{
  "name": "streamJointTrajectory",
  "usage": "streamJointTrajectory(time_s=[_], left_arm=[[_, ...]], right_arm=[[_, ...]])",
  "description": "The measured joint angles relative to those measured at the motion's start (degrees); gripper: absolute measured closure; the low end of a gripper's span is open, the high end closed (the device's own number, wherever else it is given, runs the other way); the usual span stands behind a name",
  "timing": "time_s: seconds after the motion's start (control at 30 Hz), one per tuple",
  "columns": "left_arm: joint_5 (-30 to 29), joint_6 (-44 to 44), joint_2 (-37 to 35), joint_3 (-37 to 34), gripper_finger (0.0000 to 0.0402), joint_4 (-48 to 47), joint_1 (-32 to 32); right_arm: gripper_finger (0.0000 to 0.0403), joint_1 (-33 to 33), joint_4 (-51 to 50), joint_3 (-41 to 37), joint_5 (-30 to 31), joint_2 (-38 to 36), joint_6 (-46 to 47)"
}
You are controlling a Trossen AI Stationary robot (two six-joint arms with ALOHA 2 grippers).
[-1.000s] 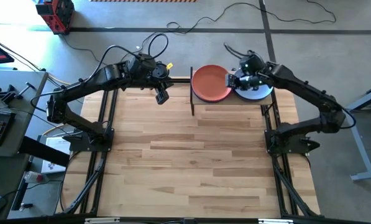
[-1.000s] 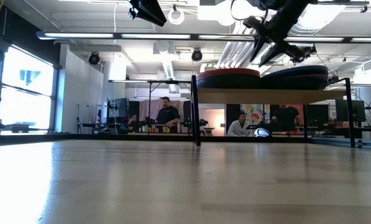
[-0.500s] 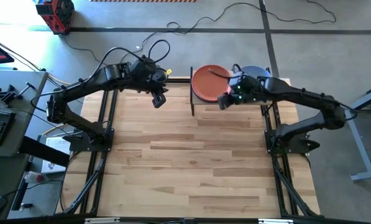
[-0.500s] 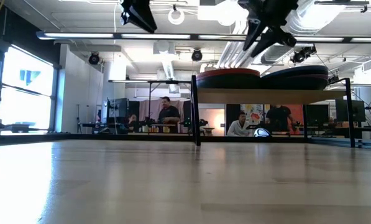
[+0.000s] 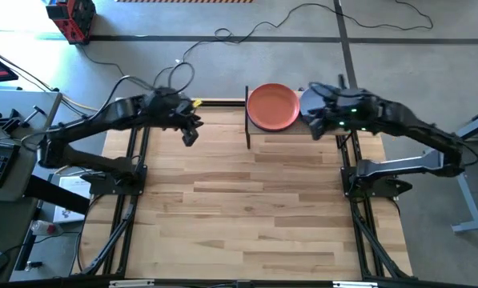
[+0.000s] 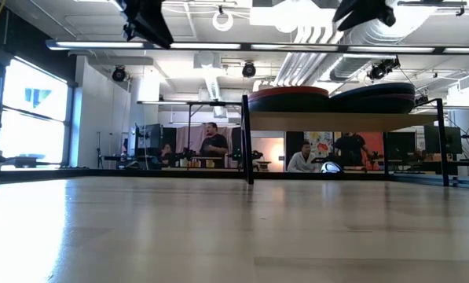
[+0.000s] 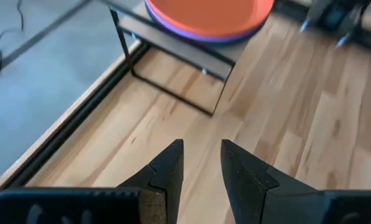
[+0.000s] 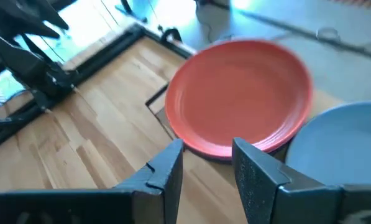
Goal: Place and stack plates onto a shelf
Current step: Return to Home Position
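Retreating arms: within the last second both dark arms had drawn back from the small light-wood shelf on thin black posts (image 6: 328, 120). The right one had lifted off the plates and the left one had slid toward its own side.
Left pincer: the left pincer (image 5: 188, 134) hung over the slatted wooden tabletop (image 5: 239, 208), well clear of the shelf, its fingers a little apart and holding nothing.
Right pincer: the right pincer (image 5: 317, 124) hovered above the shelf's right half, fingers slightly apart and empty.
Left stack: the round orange plate (image 5: 272, 106) lay on top, with the rim of a purple plate (image 7: 201, 35) showing directly under it.
Right stack: the round light-blue plate (image 8: 350, 146) topped it, just beside the orange one. Dark plates (image 6: 373, 101) showed beneath it in the low view.
Meaning: with every plate in sight resting on the shelf and both pincers empty, the stacking looked finished. Only parking the arms seemed left to do.
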Motion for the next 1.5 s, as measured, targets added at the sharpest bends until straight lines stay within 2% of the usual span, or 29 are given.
streamJointTrajectory(time_s=[0.13,0.2,0.37,0.47,0.63,0.83,0.97,1.1,1.23,1.5], left_arm=[[0.06,-1.52,-7.88,-9.67,0.0307,10.09,-0.23],[0.07,-1.29,-11.29,-14.18,0.0308,15.06,-0.65],[0.07,-2.23,-19.37,-24.50,0.0308,25.20,-2.80],[0.07,-3.80,-23.65,-30.25,0.0308,33.51,-4.86],[0.07,-3.96,-29.48,-39.02,0.0308,44.47,-7.70],[0.04,-3.90,-34.86,-49.50,0.0308,48.68,-10.04],[0.02,-3.44,-37.61,-57.01,0.0308,56.82,-11.04],[0.05,-3.55,-40.26,-63.18,0.0308,61.15,-11.94],[0.55,-3.49,-42.39,-66.78,0.0308,61.65,-12.95],[0.49,-4.57,-43.80,-70.73,0.0308,61.23,-13.58]], right_arm=[[0.0285,-0.77,-1.79,-0.06,-0.28,-4.41,-4.37],[0.0285,-0.77,-0.10,-2.87,-0.27,-7.22,-5.88],[0.0285,-0.77,13.01,-19.83,-2.90,-17.28,-6.34],[0.0285,-0.77,23.24,-29.58,-8.55,-23.46,-7.17],[0.0285,-0.73,32.85,-41.16,-14.92,-30.85,-5.77],[0.0285,-0.73,40.03,-49.53,-17.62,-36.65,-4.66],[0.0285,-0.73,42.55,-53.08,-19.32,-39.01,-5.34],[0.0285,-0.72,45.45,-56.29,-22.04,-40.14,-5.39],[0.0285,-0.71,49.72,-61.26,-24.52,-40.11,-4.07],[0.0285,-0.69,65.11,-71.34,-27.14,-40.11,-0.08]])
